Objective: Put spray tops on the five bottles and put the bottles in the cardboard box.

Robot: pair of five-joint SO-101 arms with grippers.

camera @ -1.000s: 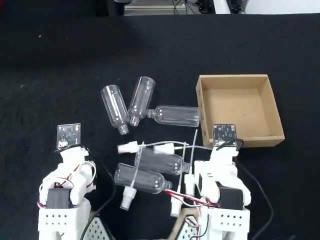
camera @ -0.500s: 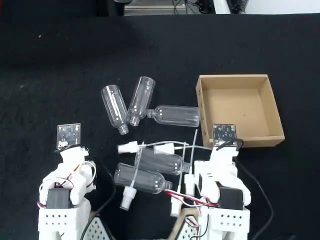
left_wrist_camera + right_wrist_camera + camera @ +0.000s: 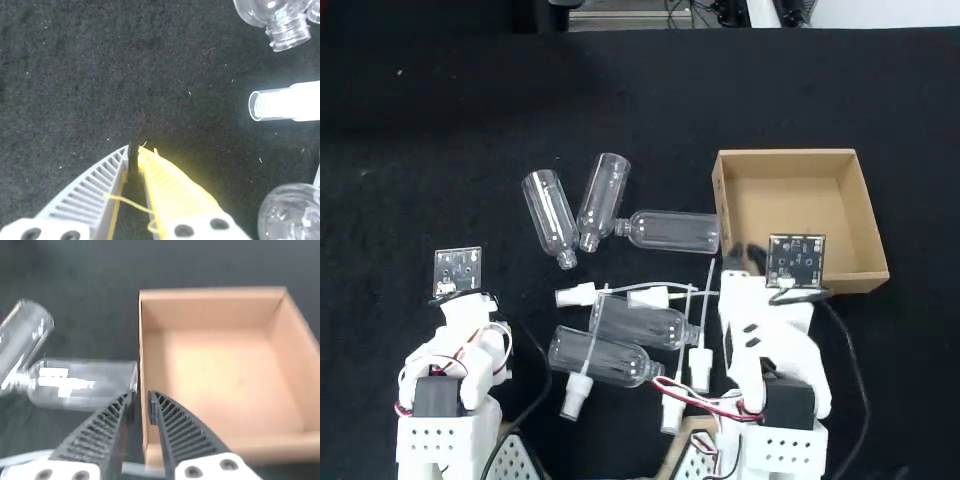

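The right gripper (image 3: 141, 396), fingers a narrow slit apart and holding nothing, hovers at the corner of the cardboard box (image 3: 215, 302) beside a lying bottle (image 3: 80, 382) — its pale patch too blurred to read — while the left gripper (image 3: 134, 150), fingers closed and empty, hangs over the black cloth (image 3: 75, 75).

Cardboard box (image 3: 790, 215): brown, shallow, open top, right of middle on surface.
Clear bottles, all on sides. First bottle (image 3: 551, 217), second bottle (image 3: 603, 200), third bottle (image 3: 670, 231): uncapped, fanned left of box, third's base near box wall. Fourth bottle (image 3: 640, 322), fifth bottle (image 3: 605, 358): side by side, nearer arms.
White spray tops (image 3: 578, 294): loose, scattered around the latter pair.
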